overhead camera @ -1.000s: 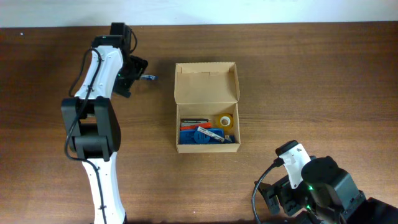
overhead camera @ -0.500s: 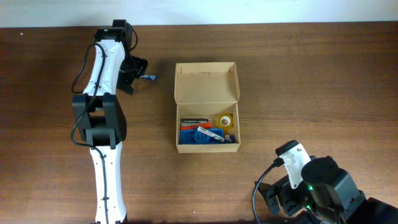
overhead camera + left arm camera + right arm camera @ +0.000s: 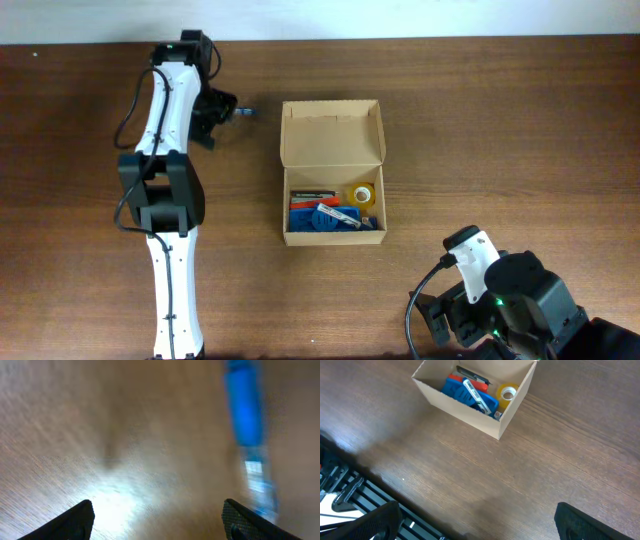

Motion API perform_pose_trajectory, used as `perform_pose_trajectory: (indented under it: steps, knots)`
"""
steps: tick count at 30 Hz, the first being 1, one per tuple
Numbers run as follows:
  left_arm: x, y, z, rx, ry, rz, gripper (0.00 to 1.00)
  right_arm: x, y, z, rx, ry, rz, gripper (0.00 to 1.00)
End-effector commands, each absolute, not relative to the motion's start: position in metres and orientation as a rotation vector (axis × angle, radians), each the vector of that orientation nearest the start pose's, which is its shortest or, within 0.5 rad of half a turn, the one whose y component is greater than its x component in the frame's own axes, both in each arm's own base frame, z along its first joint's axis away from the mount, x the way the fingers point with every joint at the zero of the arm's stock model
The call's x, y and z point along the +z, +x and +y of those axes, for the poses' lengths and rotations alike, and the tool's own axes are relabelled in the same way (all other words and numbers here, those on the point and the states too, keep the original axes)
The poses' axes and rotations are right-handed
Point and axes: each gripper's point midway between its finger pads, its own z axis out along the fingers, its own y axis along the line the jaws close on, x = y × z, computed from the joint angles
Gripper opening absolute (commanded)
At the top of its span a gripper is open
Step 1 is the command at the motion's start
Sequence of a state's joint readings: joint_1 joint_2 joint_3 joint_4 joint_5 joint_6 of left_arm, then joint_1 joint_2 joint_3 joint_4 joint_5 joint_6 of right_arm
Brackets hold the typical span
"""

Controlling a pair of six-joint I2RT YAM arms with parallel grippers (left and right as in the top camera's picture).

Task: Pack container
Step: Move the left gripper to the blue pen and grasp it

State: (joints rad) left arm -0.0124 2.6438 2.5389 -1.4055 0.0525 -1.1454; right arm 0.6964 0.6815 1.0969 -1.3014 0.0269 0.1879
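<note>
The tan cardboard container (image 3: 331,147) stands at the table's middle with its flap lid open toward the far side. It holds blue and red items, a pen and a yellow tape roll (image 3: 363,195). It also shows in the right wrist view (image 3: 512,410). A blue pen (image 3: 241,112) lies on the table left of the box. My left gripper (image 3: 222,107) is right beside it. In the left wrist view the pen (image 3: 243,410) is blurred, ahead of the right finger, and the left gripper (image 3: 157,512) is open and empty. My right gripper (image 3: 477,510) is open and empty, well short of the box.
The right arm (image 3: 500,300) rests at the near right corner of the table. The table's near edge and a black slatted frame (image 3: 350,485) show at the lower left of the right wrist view. Bare wood surrounds the box.
The left arm has swung a little toward the far edge, and the blue pen has shifted that way with it. The right arm and the box have not moved.
</note>
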Motion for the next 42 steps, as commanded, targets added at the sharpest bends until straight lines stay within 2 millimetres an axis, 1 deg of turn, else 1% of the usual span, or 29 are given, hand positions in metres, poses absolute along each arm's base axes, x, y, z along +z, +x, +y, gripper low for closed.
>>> perform_pose_trajectory:
  steps: [1,5,7,8,10,14,17,19,21,23,24,25,28,31,34,37,39,42]
  knots:
    - [0.052,0.542,-0.008,-0.171,-1.601,2.538,0.81,0.248,0.135,0.104,0.351,-0.592,2.396,0.99]
    - [0.058,0.57,-0.013,-0.297,-1.558,2.454,0.81,0.248,0.135,0.104,0.351,-0.593,2.396,0.99]
    - [0.058,0.575,-0.013,-0.302,-1.572,2.425,0.81,0.248,0.135,0.104,0.351,-0.592,2.397,0.99]
    - [0.054,0.576,-0.012,-0.296,-1.573,2.425,0.82,0.248,0.135,0.104,0.351,-0.592,2.396,0.99]
    - [0.042,0.574,-0.013,-0.285,-1.585,2.445,0.82,0.248,0.135,0.104,0.351,-0.593,2.396,0.99]
    - [0.004,0.561,-0.025,-0.304,-1.658,2.536,0.81,0.248,0.135,0.104,0.351,-0.592,2.396,0.99]
    - [-0.008,0.556,-0.025,-0.279,-1.676,2.56,0.8,0.248,0.135,0.104,0.351,-0.592,2.396,0.99]
    - [-0.012,0.553,-0.025,-0.27,-1.685,2.57,0.73,0.248,0.135,0.104,0.351,-0.592,2.396,0.99]
    - [-0.013,0.549,-0.024,-0.249,-1.699,2.578,0.61,0.248,0.135,0.104,0.351,-0.592,2.396,0.99]
    - [-0.013,0.549,-0.024,-0.248,-1.699,2.578,0.56,0.248,0.135,0.104,0.351,-0.593,2.396,0.99]
    - [-0.013,0.549,-0.023,-0.247,-1.702,2.576,0.51,0.248,0.135,0.104,0.351,-0.592,2.396,0.99]
    - [-0.013,0.549,-0.021,-0.246,-1.705,2.574,0.5,0.248,0.135,0.104,0.351,-0.593,2.396,0.99]
    - [-0.014,0.547,-0.019,-0.24,-1.716,2.576,0.43,0.248,0.135,0.104,0.351,-0.593,2.396,0.99]
    - [-0.015,0.538,-0.014,-0.186,-1.733,2.591,0.37,0.248,0.135,0.104,0.351,-0.592,2.396,0.99]
    - [-0.016,0.531,-0.011,-0.134,-1.745,2.605,0.28,0.248,0.135,0.104,0.351,-0.592,2.396,0.99]
    - [-0.016,0.526,-0.009,-0.104,-1.753,2.614,0.25,0.248,0.135,0.104,0.351,-0.592,2.396,0.99]
    - [-0.016,0.522,-0.006,-0.066,-1.754,2.616,0.2,0.248,0.135,0.104,0.351,-0.593,2.396,0.99]
    - [-0.016,0.52,-0.005,-0.048,-1.748,2.626,0.18,0.248,0.135,0.104,0.351,-0.593,2.396,0.99]
